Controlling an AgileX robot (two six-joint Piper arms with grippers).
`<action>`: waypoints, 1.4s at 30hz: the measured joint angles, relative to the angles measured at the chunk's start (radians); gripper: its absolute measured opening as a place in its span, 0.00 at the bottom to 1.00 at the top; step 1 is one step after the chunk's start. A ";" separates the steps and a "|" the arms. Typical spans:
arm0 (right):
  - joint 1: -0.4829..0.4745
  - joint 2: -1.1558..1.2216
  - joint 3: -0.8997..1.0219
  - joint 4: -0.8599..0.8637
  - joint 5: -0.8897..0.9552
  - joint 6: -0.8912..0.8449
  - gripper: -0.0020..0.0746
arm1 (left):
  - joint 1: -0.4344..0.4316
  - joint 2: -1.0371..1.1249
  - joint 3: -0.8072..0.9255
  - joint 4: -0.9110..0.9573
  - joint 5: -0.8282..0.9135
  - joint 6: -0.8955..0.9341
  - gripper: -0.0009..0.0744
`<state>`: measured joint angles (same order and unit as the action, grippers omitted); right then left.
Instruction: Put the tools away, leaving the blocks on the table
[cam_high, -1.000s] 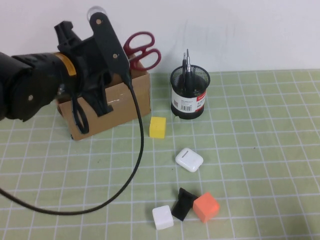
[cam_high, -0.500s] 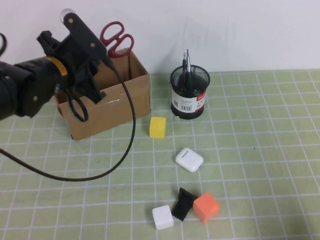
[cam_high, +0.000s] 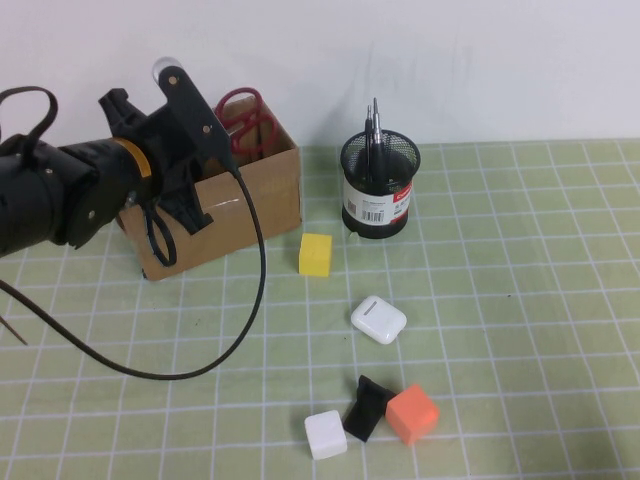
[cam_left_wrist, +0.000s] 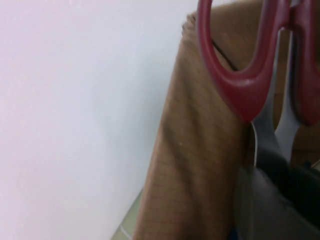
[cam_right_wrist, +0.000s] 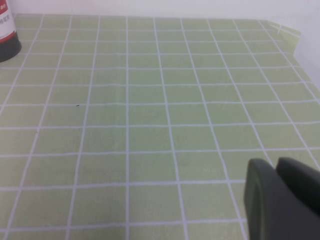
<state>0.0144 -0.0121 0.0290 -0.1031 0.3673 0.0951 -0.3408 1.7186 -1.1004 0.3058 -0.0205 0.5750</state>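
Observation:
My left gripper (cam_high: 207, 137) is over the open cardboard box (cam_high: 255, 205) at the back left, shut on the steel blades of the red-handled scissors (cam_high: 244, 121). The red handles stick up above the box's far rim. In the left wrist view the handles (cam_left_wrist: 250, 75) and blades (cam_left_wrist: 270, 150) hang beside the box wall (cam_left_wrist: 195, 160). The screwdriver and thin rod (cam_high: 374, 125) stand in a black mesh cup (cam_high: 379, 187). The yellow block (cam_high: 315, 254), white block (cam_high: 325, 435), black wedge (cam_high: 366, 408) and orange block (cam_high: 412, 414) lie on the green grid table (cam_high: 520, 300). My right gripper (cam_right_wrist: 282, 197) is shut and empty, held well above bare table.
A white earbud case (cam_high: 378, 319) lies between the yellow block and the front group. The left arm's black cable (cam_high: 255, 300) loops over the table in front of the box. The cup's base shows in the right wrist view (cam_right_wrist: 7, 35).
My left gripper has carried the scissors leftward from beside the box's right end, then lowered them, so the handles now sit lower at the box's rim.

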 joint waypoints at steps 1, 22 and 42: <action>0.000 0.000 0.000 0.000 0.000 0.000 0.02 | 0.000 0.000 0.000 0.008 0.002 0.000 0.12; 0.000 0.000 0.000 0.000 0.000 0.000 0.02 | -0.001 -0.007 0.000 0.029 0.032 0.007 0.29; 0.000 0.000 0.000 0.000 0.000 0.000 0.02 | -0.014 -0.603 0.000 0.019 0.553 -0.219 0.01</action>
<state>0.0144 -0.0121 0.0290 -0.1031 0.3673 0.0951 -0.3547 1.1155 -1.1004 0.3243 0.5324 0.3557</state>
